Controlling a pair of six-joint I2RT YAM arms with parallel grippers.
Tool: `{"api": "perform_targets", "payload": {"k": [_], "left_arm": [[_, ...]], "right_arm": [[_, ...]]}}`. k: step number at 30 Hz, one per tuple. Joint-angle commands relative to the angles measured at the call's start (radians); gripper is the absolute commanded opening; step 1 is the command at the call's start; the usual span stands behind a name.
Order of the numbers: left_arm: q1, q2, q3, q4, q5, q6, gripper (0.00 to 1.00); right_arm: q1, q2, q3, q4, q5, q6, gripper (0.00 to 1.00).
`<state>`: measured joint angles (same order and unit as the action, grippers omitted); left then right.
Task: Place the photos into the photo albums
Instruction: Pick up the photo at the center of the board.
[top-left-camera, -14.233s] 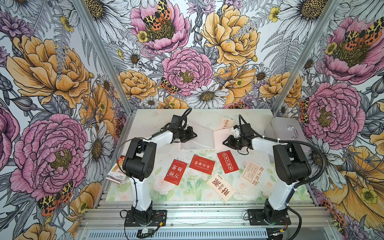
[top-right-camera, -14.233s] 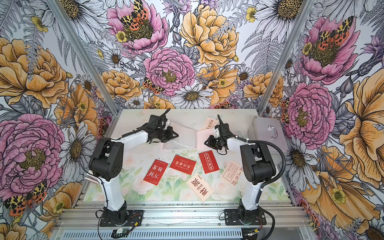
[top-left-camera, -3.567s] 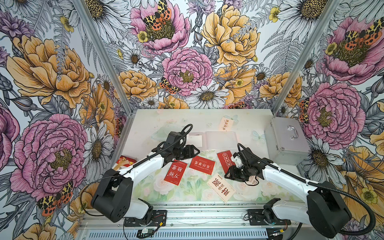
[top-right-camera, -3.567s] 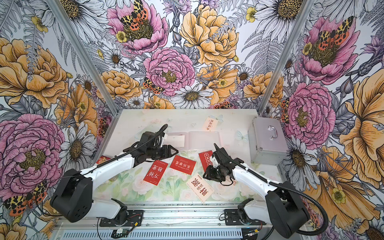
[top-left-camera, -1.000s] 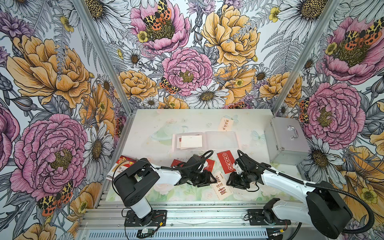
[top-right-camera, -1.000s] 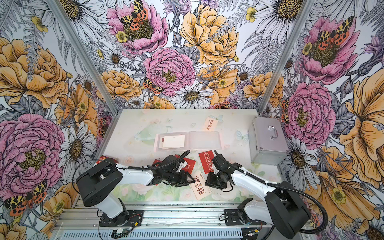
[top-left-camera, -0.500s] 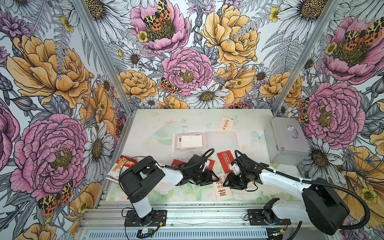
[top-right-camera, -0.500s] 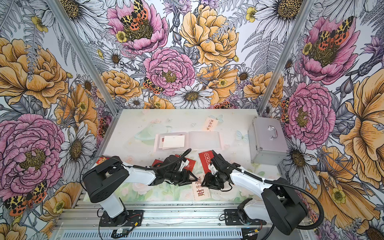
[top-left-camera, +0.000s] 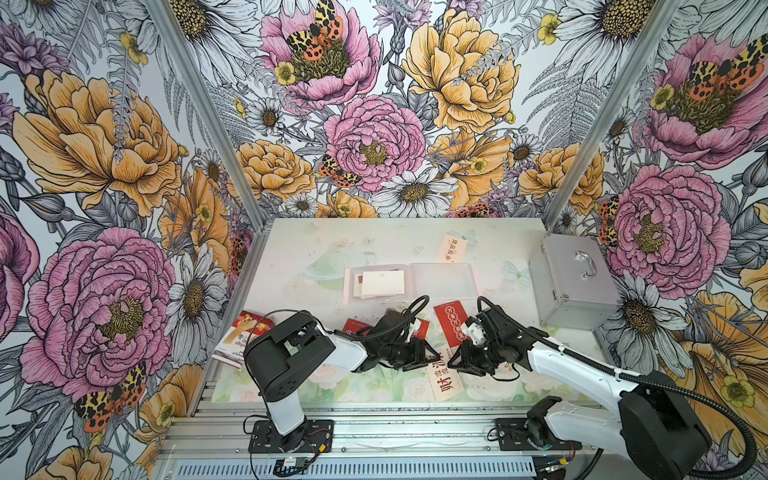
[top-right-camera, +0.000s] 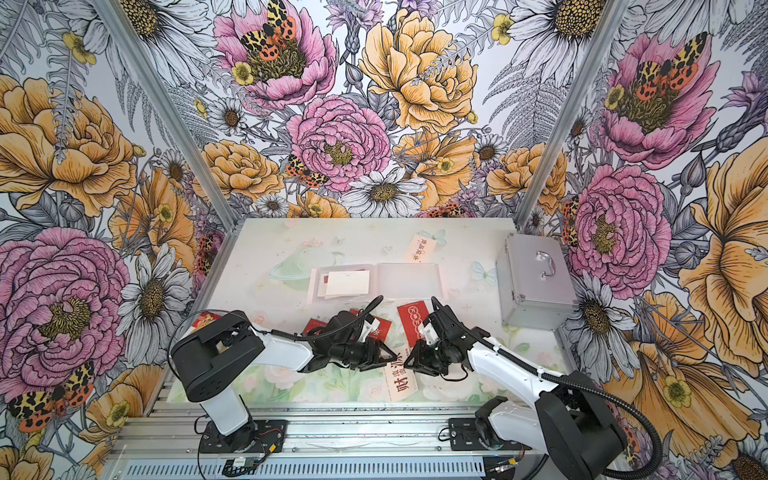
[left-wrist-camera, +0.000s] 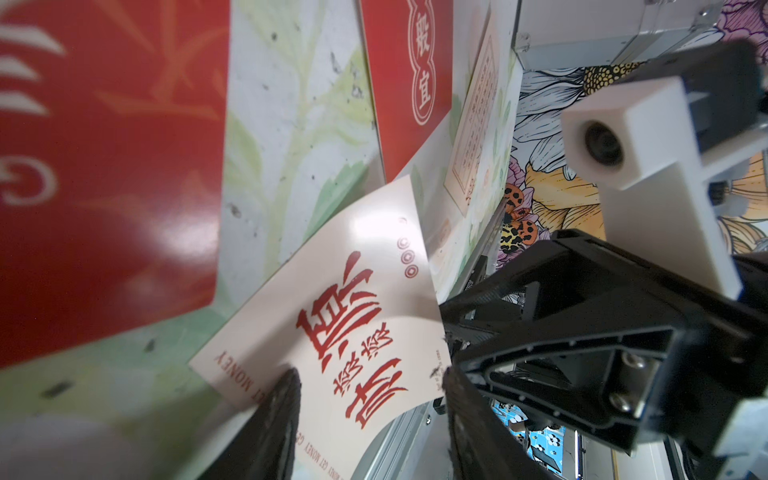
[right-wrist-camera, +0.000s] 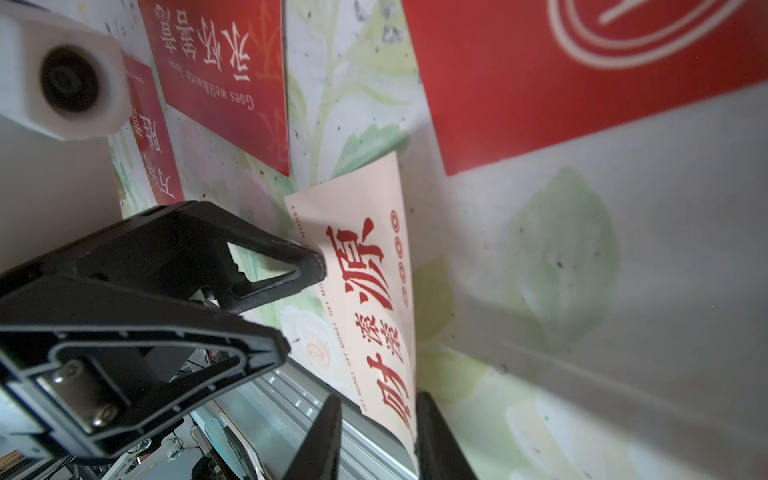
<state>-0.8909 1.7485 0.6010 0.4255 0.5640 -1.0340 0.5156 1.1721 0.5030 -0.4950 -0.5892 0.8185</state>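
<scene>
**Cream photo on the brink, both hands crowding it**

Since a second ago the cream photo (top-left-camera: 444, 376) has been swinging round. It is now lying lengthwise, near to far, with its near end close to the near edge of the tabletop (top-left-camera: 316, 249), and my two hands have been closing in on it.

My left hand (top-left-camera: 430, 358) is standing spread, one fingertip (right-wrist-camera: 313, 268) touching the photo's left edge. My right hand (top-left-camera: 453, 360) is reaching in from the right, its fingers a little apart on either side of the photo's near end. I cannot tell whether they are already biting.

The album (top-left-camera: 442, 280) is lying open well beyond, mid-tabletop, with photos showing in its left page.

Here is what I am worrying about:
- **Falling off the edge:** the cream photo is close to the edge and curling along one side, so a nudge from my left fingertip could be tipping it onto the rail (top-left-camera: 374, 419) below.
- **A weak grip:** if my right hand is catching only a margin, the photo may be pivoting or creasing as I lift.
- **A collision:** my hands are sitting nearly tip to tip, so any inward move is risking a knock.
- **Dragging a neighbour:** the red photo (top-left-camera: 451, 326) just beyond could be getting dragged along.
</scene>
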Motion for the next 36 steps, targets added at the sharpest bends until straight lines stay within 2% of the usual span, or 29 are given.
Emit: {"api": "perform_targets", "payload": {"k": [1, 7, 14, 20, 22, 31, 36], "left_arm": [[-0.002, 0.055, -0.033, -0.097, -0.050, 0.002, 0.57], [-0.002, 0.061, -0.032, -0.093, -0.053, 0.000, 0.57], [0.010, 0.035, -0.036, -0.093, -0.047, 0.004, 0.57], [0.064, -0.046, -0.029, -0.097, -0.012, 0.041, 0.56], [0.087, -0.099, -0.017, -0.145, -0.010, 0.071, 0.57], [0.302, -0.343, 0.067, -0.466, 0.024, 0.271, 0.58], [0.421, -0.385, 0.157, -0.579, 0.083, 0.409, 0.58]], "right_arm": [[-0.003, -0.008, 0.000, 0.089, -0.059, 0.014, 0.30], [-0.003, 0.003, -0.017, 0.103, -0.065, 0.013, 0.25], [-0.006, 0.016, -0.028, 0.099, -0.041, -0.001, 0.01], [-0.016, 0.022, -0.009, 0.076, -0.046, -0.027, 0.00], [-0.025, 0.010, 0.013, 0.043, -0.047, -0.045, 0.00], [-0.101, -0.025, 0.136, -0.054, -0.123, -0.142, 0.00], [-0.110, 0.015, 0.220, -0.065, -0.150, -0.195, 0.00]]}}
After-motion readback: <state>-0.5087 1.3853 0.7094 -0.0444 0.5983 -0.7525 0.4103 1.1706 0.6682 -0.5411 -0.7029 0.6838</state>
